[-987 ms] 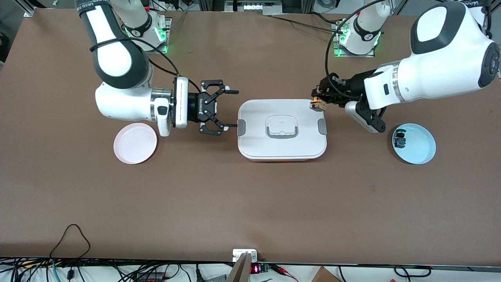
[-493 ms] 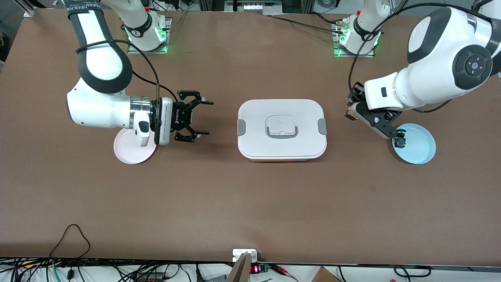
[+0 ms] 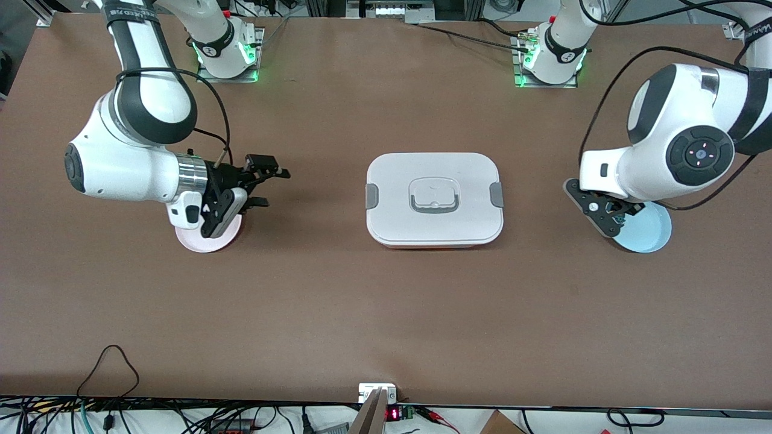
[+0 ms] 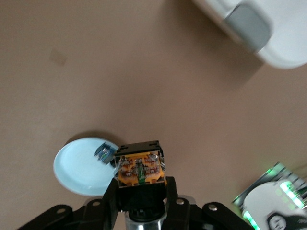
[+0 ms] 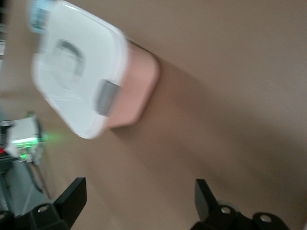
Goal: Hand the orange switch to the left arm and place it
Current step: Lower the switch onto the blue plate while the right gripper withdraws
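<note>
My left gripper (image 4: 140,181) is shut on the orange switch (image 4: 140,167), whose orange base with its circuit face shows between the black fingers. In the front view this gripper (image 3: 610,215) is mostly hidden under its wrist, over the rim of the blue plate (image 3: 650,234), and the switch is hidden there. My right gripper (image 3: 265,182) is open and empty, over the table beside the pink plate (image 3: 208,239). Its two fingers stand wide apart in the right wrist view (image 5: 139,203). The white box (image 3: 392,181) sits lidded at the table's middle, between both grippers.
A blue-green switch (image 4: 104,152) lies on the blue plate (image 4: 76,167). The box's corner with a grey clip (image 4: 247,23) shows in the left wrist view. The box, with its pink base, also shows in the right wrist view (image 5: 81,67).
Both grippers have drawn back from the box's ends. The left one carried the orange switch to over the blue plate. The right one moved back, open, to beside the pink plate.
</note>
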Tool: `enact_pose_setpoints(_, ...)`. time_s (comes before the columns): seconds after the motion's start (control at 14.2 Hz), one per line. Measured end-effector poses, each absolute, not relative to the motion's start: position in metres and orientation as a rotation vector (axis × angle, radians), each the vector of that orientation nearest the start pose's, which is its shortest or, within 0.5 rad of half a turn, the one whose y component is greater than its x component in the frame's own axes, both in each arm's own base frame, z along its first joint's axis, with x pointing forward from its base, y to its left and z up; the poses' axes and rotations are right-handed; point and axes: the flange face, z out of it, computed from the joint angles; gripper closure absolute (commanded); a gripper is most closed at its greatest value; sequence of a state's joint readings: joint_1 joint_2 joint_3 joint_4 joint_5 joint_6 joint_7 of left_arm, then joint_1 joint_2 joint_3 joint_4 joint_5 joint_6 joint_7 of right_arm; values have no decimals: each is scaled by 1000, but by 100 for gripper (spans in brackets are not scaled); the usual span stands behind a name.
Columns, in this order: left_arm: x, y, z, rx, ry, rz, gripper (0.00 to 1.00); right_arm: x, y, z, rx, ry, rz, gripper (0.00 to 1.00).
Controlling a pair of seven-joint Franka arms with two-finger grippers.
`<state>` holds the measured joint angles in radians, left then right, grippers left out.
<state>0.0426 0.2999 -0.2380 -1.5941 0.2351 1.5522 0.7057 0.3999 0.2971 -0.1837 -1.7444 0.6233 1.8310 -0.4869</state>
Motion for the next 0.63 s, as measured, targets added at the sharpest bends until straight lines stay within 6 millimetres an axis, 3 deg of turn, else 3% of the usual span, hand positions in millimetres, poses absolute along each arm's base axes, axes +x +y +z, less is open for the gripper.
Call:
enact_pose_setpoints(0.21, 619, -28, 413, -2549, 1454, 631, 88, 592, 177, 417, -2729, -386, 341, 0)
enact_pose_setpoints(0.35, 627, 15, 386, -2503, 1610, 669, 88, 594, 158, 428, -2866, -273, 412, 0)
enact_pose_setpoints(0.63, 637, 108, 327, -2425, 1914, 623, 89, 602, 125, 462, -3135, -230, 416, 0)
